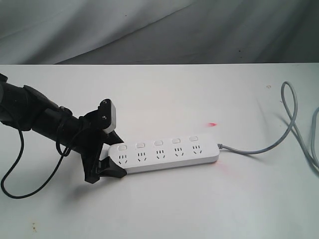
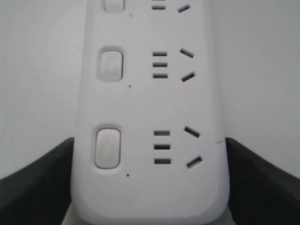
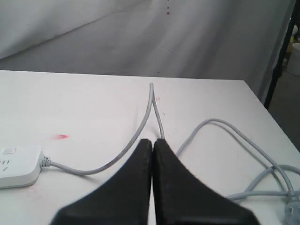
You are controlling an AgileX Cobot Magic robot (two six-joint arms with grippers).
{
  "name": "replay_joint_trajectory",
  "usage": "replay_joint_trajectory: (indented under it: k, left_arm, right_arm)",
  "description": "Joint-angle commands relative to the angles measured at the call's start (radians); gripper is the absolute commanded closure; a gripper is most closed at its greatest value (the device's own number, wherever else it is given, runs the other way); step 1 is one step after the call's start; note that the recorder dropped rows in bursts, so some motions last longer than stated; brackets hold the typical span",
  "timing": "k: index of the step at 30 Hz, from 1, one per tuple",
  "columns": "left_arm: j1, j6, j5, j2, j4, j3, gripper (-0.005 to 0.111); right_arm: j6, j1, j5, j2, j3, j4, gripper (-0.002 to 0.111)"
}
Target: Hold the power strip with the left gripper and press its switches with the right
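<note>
The white power strip (image 1: 164, 154) lies flat on the white table, its row of switches (image 1: 158, 143) along the far side. My left gripper (image 1: 115, 154) clamps the strip's left end, one black finger on each long side. In the left wrist view both fingers (image 2: 37, 183) press against the strip (image 2: 150, 93), and two switches (image 2: 108, 147) show fully. My right gripper (image 3: 152, 140) is out of the exterior view; it is shut and empty, hovering above the table beyond the strip's cord end (image 3: 18, 166).
The grey cord (image 1: 259, 149) runs from the strip's right end and loops off the right side; in the right wrist view the cord (image 3: 117, 157) curls on the table near the table's edge (image 3: 262, 103). A red light spot (image 1: 213, 124) lies behind the strip.
</note>
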Motion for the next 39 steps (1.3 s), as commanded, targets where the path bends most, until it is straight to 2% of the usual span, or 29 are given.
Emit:
replay_joint_trajectory:
  k: [1, 13, 39]
  left_arm:
    - [-0.004, 0.006, 0.002, -0.003, -0.007, -0.004, 0.107]
    - [-0.004, 0.006, 0.002, -0.003, -0.007, -0.004, 0.107]
    - [-0.004, 0.006, 0.002, -0.003, -0.007, -0.004, 0.107]
  right_arm:
    - [0.035, -0.02, -0.007, -0.055, 0.049, 0.006, 0.108]
    - [0.083, -0.02, -0.063, -0.068, 0.184, 0.013, 0.108]
    - [0.083, -0.02, -0.077, -0.068, 0.184, 0.01, 0.108]
